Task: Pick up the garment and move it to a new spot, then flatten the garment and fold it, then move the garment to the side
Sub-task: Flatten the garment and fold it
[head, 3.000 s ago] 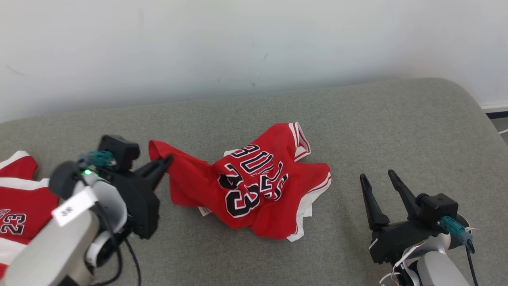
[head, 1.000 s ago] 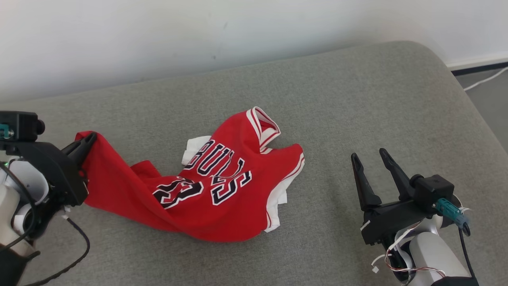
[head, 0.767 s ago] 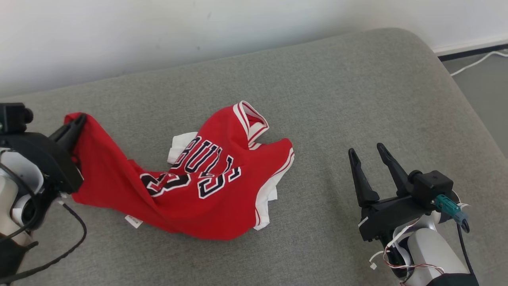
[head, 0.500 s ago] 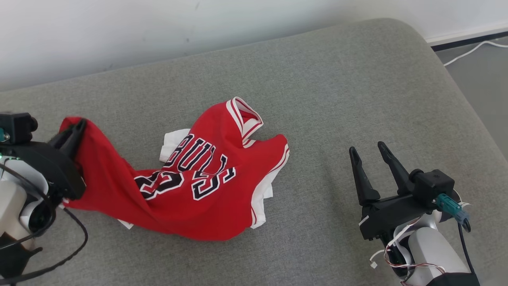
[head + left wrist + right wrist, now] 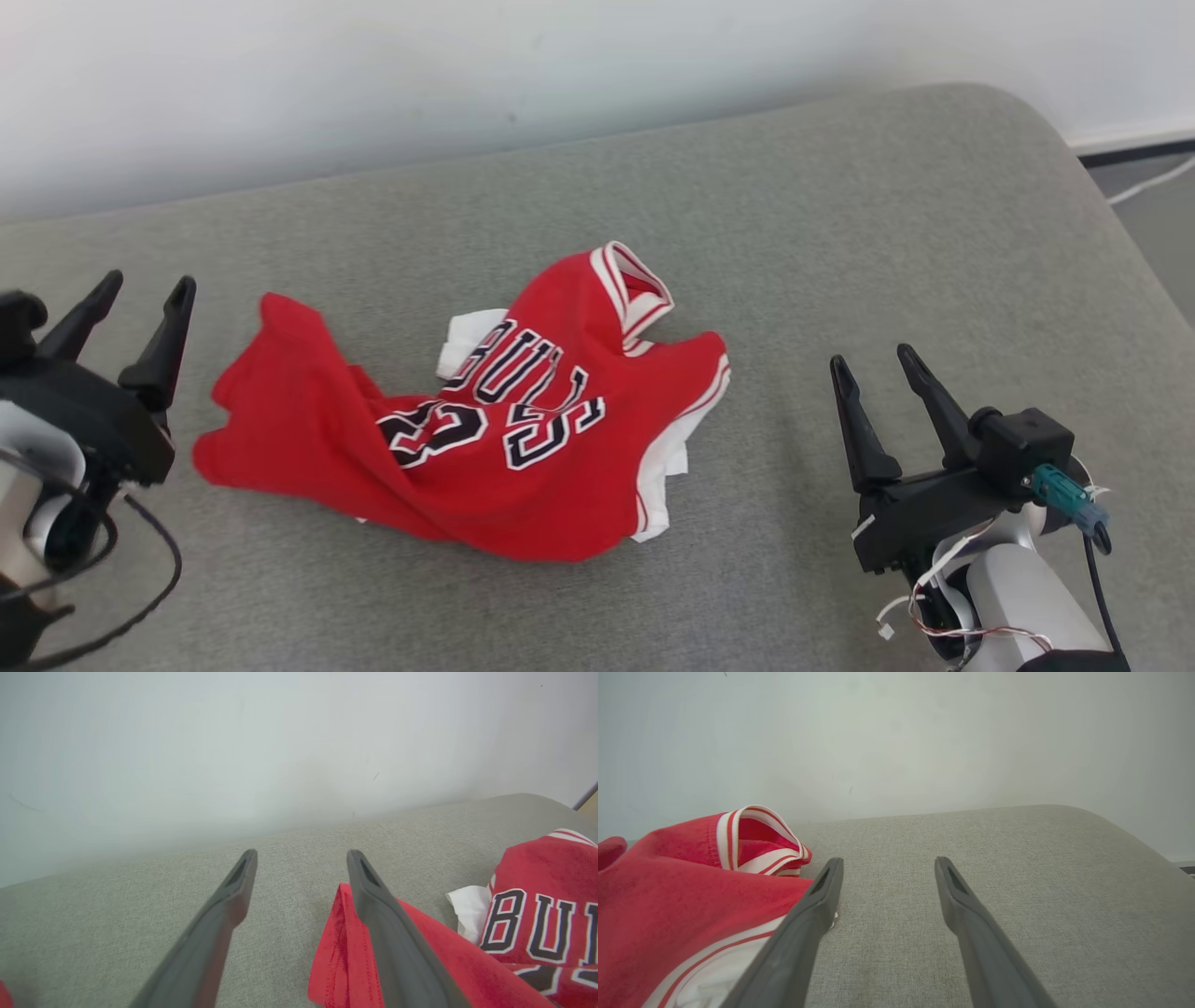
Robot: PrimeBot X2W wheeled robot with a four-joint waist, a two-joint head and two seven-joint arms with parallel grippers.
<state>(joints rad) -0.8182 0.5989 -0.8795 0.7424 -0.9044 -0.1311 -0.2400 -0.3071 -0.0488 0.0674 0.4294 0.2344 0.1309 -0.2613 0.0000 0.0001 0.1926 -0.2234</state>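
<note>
Grey woven fabric covers the cushion (image 5: 523, 616), which is the support surface.

Right gripper (image 5: 870, 355): located near right, over bare cushion, with the fingers pointing far. The jaws stand wide apart with nothing between them. In the right wrist view, bare cushion shows between the two fingers.

Left gripper (image 5: 149, 278): located near left, with the fingers pointing far. The jaws stand wide apart and hold nothing. In the head view, a strip of bare cushion separates the fingertips from the garment (image 5: 485, 439). In the left wrist view, the right finger crosses in front of the garment's red left edge. Contact there cannot be determined.

Garment: a red jersey lying crumpled on the middle of the cushion, between the two grippers. It is just beside the left gripper and well apart from the right one.
- The black lettering with white outline faces up and reads "BULLS", with a number below it that is partly folded.
- White fabric shows along the near right edge and as a small patch on the far side.
- A red-and-white striped opening stands raised at the far right of the heap.
- The left portion spreads flatter, ending in a raised corner on the far left.

Wall (image 5: 373, 75): pale and plain, directly behind the cushion's far edge.

Cable (image 5: 1153, 179): white, on the floor at far right, beyond the cushion's rounded corner.
</note>
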